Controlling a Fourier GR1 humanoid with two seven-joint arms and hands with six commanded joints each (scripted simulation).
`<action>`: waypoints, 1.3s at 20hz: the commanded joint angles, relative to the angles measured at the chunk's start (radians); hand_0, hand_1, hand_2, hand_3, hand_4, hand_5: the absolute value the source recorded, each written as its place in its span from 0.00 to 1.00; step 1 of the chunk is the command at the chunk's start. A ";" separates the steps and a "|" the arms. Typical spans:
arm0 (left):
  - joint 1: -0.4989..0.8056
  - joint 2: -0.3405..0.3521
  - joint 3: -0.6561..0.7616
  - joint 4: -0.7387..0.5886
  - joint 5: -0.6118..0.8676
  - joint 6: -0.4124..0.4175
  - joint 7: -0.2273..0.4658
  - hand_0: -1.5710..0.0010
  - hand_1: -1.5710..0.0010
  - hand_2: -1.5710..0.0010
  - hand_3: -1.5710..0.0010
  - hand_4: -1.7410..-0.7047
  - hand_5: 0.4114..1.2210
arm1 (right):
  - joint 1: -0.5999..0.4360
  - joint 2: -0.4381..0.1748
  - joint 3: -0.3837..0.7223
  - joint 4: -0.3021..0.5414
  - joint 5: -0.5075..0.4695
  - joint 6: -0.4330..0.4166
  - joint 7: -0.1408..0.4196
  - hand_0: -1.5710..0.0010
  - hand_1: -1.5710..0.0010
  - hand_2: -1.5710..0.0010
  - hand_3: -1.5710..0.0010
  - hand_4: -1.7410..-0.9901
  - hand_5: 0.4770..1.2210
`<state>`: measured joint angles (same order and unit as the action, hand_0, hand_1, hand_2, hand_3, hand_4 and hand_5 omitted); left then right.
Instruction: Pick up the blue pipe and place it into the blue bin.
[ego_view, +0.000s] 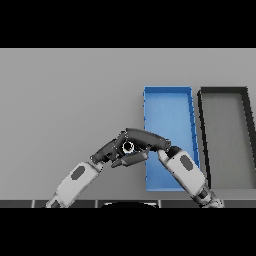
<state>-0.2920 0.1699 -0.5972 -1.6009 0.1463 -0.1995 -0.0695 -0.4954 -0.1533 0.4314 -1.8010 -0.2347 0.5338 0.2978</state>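
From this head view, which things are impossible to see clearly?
- Blue pipe: only its round open end shows; the left hand and right hand, meeting, cover the rest.
- Near-right corner of the blue rectangular bin: behind the right arm.
- Dark grey tray: its right side leaves the picture.

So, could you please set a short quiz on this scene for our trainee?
1. True or false: the blue bin stands to the left of the dark bin.
2. Where do the left hand and the right hand meet?
A) over the dark bin
B) close by the blue bin's left wall
C) far out at the view's left
3. Which forearm crosses in front of the blue bin?

Key: 1 true; 2 B; 3 the right forearm.
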 joint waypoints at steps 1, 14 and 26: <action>-0.018 0.000 0.000 0.018 -0.013 0.006 -0.002 0.06 0.07 0.06 0.65 0.01 0.99 | 0.006 0.005 0.003 -0.002 0.025 0.002 -0.016 0.06 0.06 0.06 0.08 0.37 0.82; -0.043 0.040 -0.014 0.038 -0.109 -0.074 -0.018 0.84 0.87 0.86 0.94 0.76 0.68 | 0.065 0.096 -0.038 -0.054 0.021 0.077 0.061 0.00 0.00 0.00 0.00 0.34 0.99; -0.008 0.038 0.003 0.027 -0.072 -0.033 0.134 0.99 0.99 0.99 1.00 0.83 0.24 | 0.077 0.169 -0.093 -0.055 0.014 0.090 0.071 0.00 0.00 0.00 0.00 0.33 1.00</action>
<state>-0.2997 0.2081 -0.5943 -1.5739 0.0747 -0.2331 0.0643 -0.4192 0.0161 0.3379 -1.8565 -0.2202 0.6252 0.3661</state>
